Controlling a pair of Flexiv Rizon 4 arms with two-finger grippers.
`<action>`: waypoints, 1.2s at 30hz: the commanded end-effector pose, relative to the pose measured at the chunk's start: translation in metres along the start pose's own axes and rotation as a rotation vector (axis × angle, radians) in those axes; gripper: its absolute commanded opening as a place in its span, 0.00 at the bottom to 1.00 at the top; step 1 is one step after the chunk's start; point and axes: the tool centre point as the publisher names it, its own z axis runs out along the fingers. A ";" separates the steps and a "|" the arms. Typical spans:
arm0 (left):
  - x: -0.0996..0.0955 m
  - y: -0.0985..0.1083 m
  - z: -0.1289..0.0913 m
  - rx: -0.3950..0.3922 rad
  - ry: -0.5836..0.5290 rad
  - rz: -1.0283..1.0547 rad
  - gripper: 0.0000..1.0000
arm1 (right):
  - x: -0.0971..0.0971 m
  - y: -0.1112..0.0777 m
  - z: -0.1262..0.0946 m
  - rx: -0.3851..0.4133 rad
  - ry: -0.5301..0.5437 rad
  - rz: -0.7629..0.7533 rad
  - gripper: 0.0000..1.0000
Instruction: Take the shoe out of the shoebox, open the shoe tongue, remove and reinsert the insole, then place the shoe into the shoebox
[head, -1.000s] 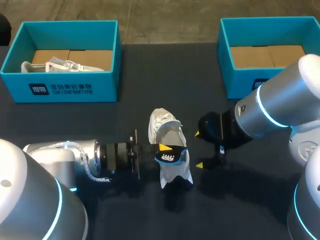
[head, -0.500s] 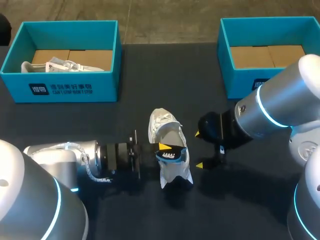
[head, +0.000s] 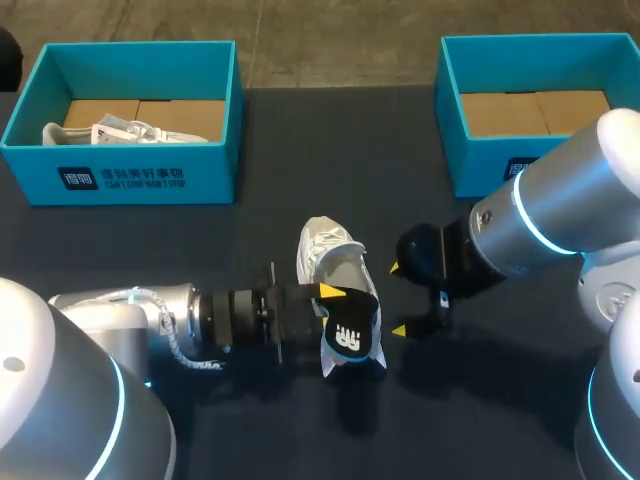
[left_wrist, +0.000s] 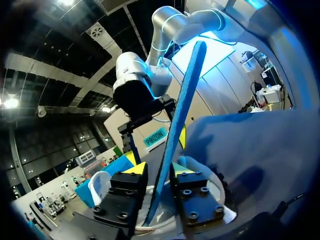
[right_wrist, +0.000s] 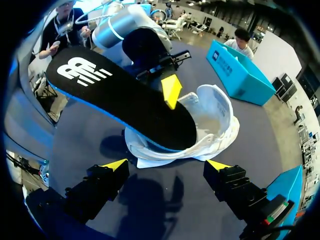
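The white shoe (head: 335, 262) sits on the dark surface (head: 330, 160), roughly midway between the two arms. Its insole (head: 351, 335), black on top with a blue underside, has one end tucked inside the shoe. The other end rises out of it over the shoe's heel.

The left jaws are clamped on the insole. In the left wrist view it runs edge-on (left_wrist: 176, 135) between the two fingers, and in the right wrist view one yellow fingertip (right_wrist: 170, 90) lies flat on its black top (right_wrist: 115, 95). The raised insole hides much of the shoe's opening from above.

The right jaws stand wide apart just beside the shoe (right_wrist: 217, 117), on the right arm's (head: 560, 215) side. Their yellow fingertips (right_wrist: 116, 164) touch neither the shoe nor the insole.

A white logo is printed on the insole's top near its raised end.

Well beyond the shoe, towards the left arm's side, stands the left shoebox (head: 130, 180). It is teal with black print on its front wall, and holds a second white shoe (head: 115, 132) on a brown cardboard floor. Well beyond the shoe on the other side is the right shoebox (head: 450, 110), also teal with a brown cardboard floor. The right arm hides most of the print on its front wall.
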 end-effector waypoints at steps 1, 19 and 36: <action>0.006 -0.001 -0.002 -0.012 0.012 -0.003 0.00 | 0.001 0.000 0.001 -0.001 -0.002 0.000 1.00; -0.008 0.032 0.002 -0.094 0.002 0.038 0.00 | 0.001 0.000 0.001 -0.001 -0.002 0.000 1.00; -0.011 0.024 0.000 -0.116 0.000 0.028 0.14 | 0.001 0.000 0.001 -0.001 -0.002 0.000 1.00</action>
